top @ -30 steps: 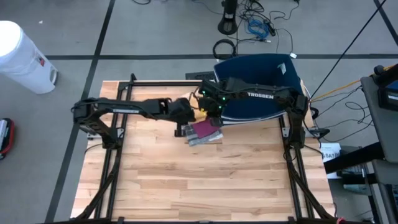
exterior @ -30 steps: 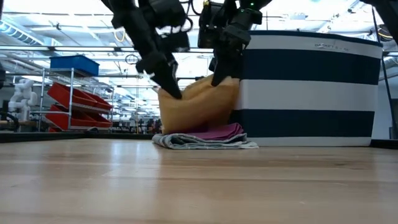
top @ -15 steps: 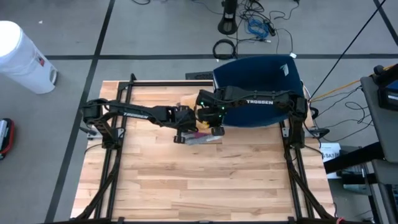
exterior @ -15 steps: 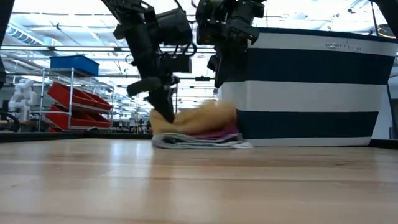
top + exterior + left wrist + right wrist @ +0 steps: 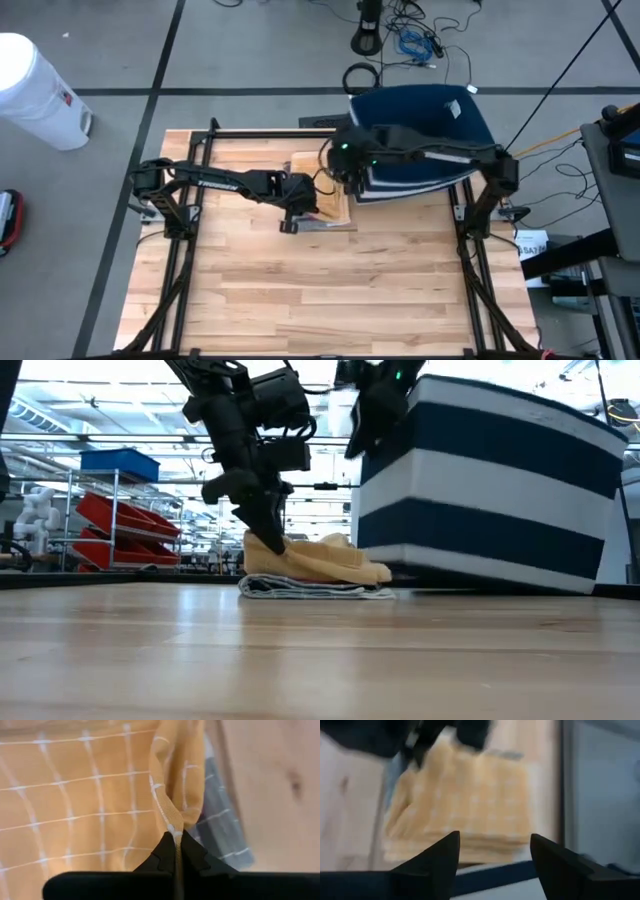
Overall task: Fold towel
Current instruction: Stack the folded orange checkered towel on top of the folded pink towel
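Note:
An orange towel with a white grid (image 5: 328, 202) (image 5: 318, 560) lies folded on top of a small stack of folded towels, grey at the bottom (image 5: 310, 590), in the middle of the table's far half. My left gripper (image 5: 300, 212) (image 5: 175, 847) is shut on the orange towel at the stack's left end. My right gripper (image 5: 495, 860) (image 5: 346, 172) hangs open above the stack's far right side, clear of the towel, beside the basket. My left gripper pinches a raised fold at the orange towel's edge (image 5: 173, 827) between its two fingertips. The fingers (image 5: 268, 538) slant down from above and from the table's left. The rest of the towel lies slack and flat on the stack.
A blue-and-white striped basket (image 5: 425, 135) (image 5: 500, 490) stands right behind the stack at the far right, tilted, its left lower edge off the table. Bare wooden table (image 5: 300, 290) lies toward the near edge. A white bin (image 5: 35, 90) stands on the floor at the far left.
Both grippers have lowered the orange towel, which hung upright between them, flat onto the stack. My right gripper has then opened, let go and risen toward the basket. My left gripper has gone down and keeps its hold. The basket has tipped, its left side up.

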`<control>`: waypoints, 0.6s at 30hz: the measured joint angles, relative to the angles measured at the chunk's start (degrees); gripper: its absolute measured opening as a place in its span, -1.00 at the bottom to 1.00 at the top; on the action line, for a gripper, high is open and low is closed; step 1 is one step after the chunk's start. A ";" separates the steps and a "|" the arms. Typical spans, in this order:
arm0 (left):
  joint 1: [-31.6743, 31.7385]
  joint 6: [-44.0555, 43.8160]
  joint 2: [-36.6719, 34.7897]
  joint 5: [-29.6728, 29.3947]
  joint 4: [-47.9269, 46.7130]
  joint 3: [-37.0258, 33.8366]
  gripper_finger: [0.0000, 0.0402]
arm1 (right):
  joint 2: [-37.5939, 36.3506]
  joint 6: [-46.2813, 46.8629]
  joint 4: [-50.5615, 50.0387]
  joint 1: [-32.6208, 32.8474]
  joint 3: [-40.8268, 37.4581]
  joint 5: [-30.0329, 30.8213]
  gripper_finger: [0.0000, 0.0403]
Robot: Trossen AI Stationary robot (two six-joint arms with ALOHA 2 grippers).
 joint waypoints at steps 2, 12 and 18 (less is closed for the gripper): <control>0.03 0.03 -0.01 2.29 -0.18 0.02 -0.96 | -2.59 -0.56 2.12 -0.03 0.05 1.86 0.11; -2.24 -0.26 -0.04 8.20 0.75 0.09 -0.28 | -12.36 1.79 6.68 -0.07 0.17 3.79 0.04; -4.48 -0.60 -0.04 5.74 0.96 0.09 0.05 | -13.59 5.29 4.96 1.32 0.26 1.90 0.03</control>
